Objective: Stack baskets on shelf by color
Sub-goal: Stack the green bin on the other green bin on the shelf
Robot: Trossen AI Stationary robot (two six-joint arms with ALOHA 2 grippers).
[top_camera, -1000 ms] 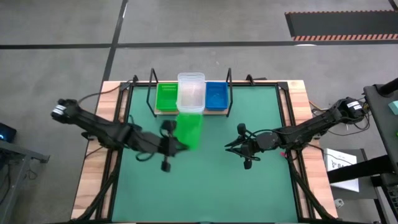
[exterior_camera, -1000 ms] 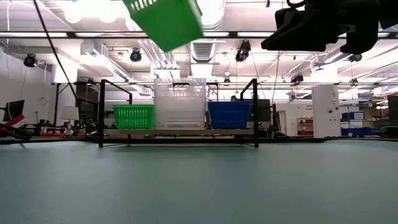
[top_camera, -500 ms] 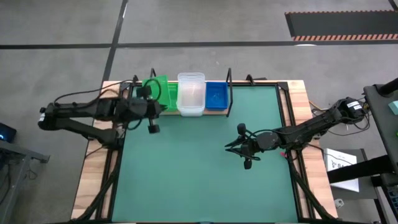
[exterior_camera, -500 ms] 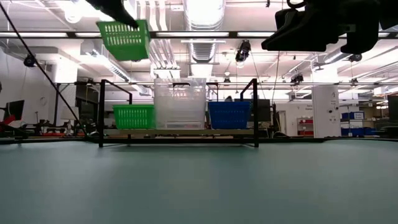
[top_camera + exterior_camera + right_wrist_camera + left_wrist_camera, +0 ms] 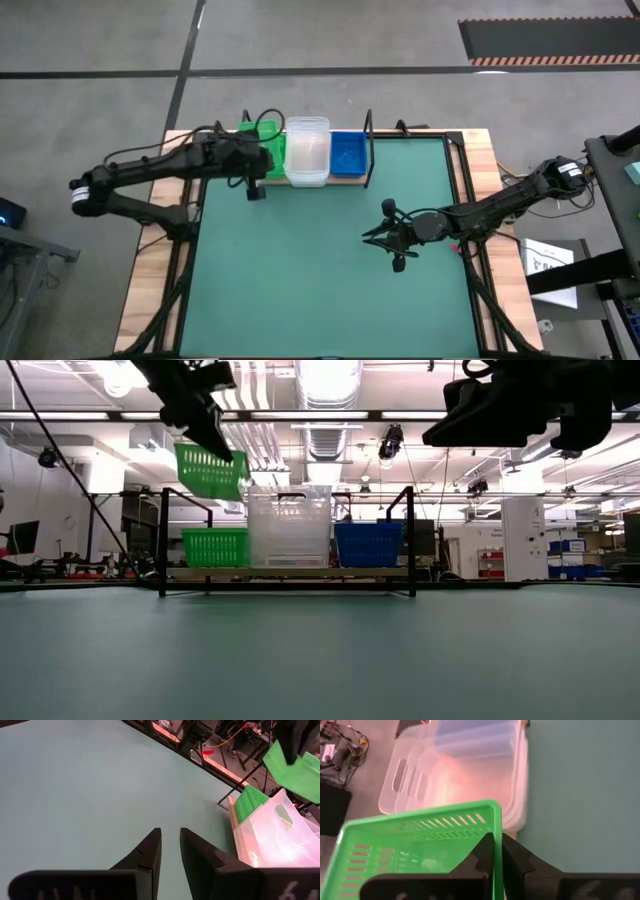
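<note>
Left wrist view, left tool point(image 5: 493, 851) pinching slotted green plastic basket point(image 5: 415, 847) rim

Green mat point(image 5: 320, 270); grey floor point(image 5: 100, 100); possibly paper point(image 5: 548, 262).

Green basket point(image 5: 415, 850) in the left gripper point(image 5: 494, 851): near end cut off by the left wrist picture's edge. Clear baskets point(image 5: 460, 770): blurred there, count unreadable. Green baskets on the shelf point(image 5: 268, 152): largely hidden under the left arm from above. Blue baskets point(image 5: 369, 544): number in the stack indistinguishable.
</note>
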